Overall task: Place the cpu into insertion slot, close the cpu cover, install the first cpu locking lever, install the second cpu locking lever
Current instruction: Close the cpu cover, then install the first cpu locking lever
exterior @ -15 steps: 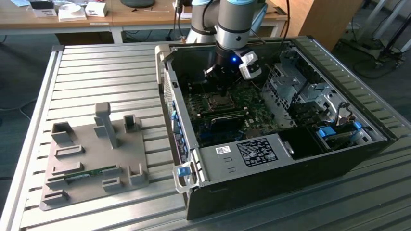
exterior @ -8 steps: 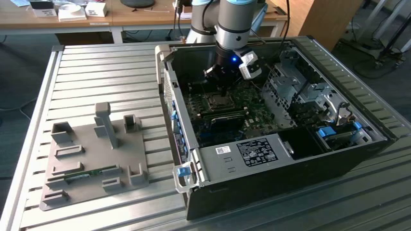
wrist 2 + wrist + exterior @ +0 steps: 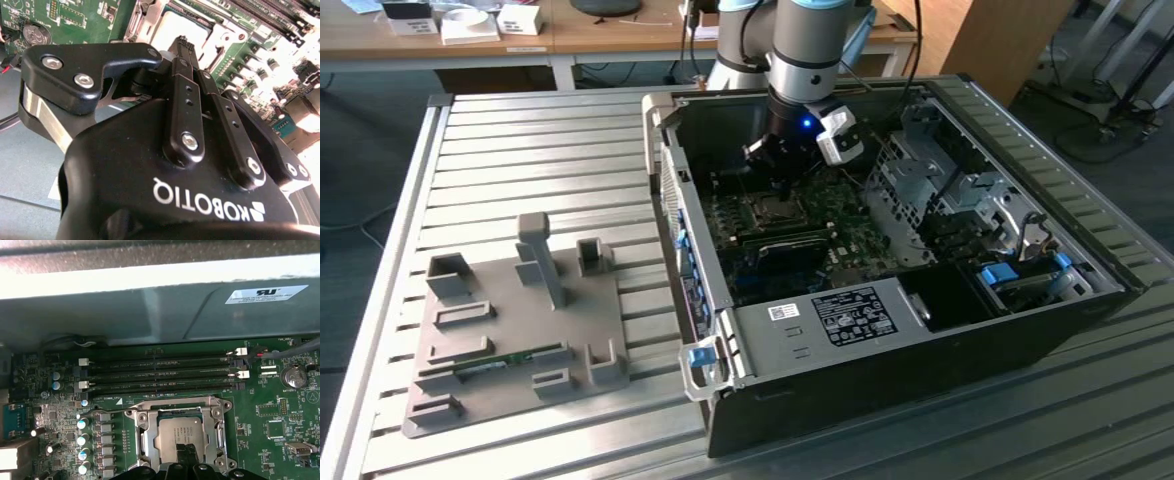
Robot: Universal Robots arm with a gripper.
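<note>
A slatted metal table (image 3: 520,140) is seen across the exterior view, and an open black case (image 3: 881,400) is laid on it at that view's right. A grey fixture plate (image 3: 520,330) is set at the lower left of that frame, well apart from the work. The arm (image 3: 803,45) is brought down from the top centre into the case. A green motherboard (image 3: 270,410) is seen in the first wrist view, with long memory slots (image 3: 160,375) beside the slot (image 3: 137,435). The gripper (image 3: 187,452) is held directly over the slot, its fingers (image 3: 182,42) drawn together with nothing held between them. The cover (image 3: 216,432) is seen lying flat on the slot. The cpu (image 3: 175,435) is seated in the slot and shown through the cover's window.
</note>
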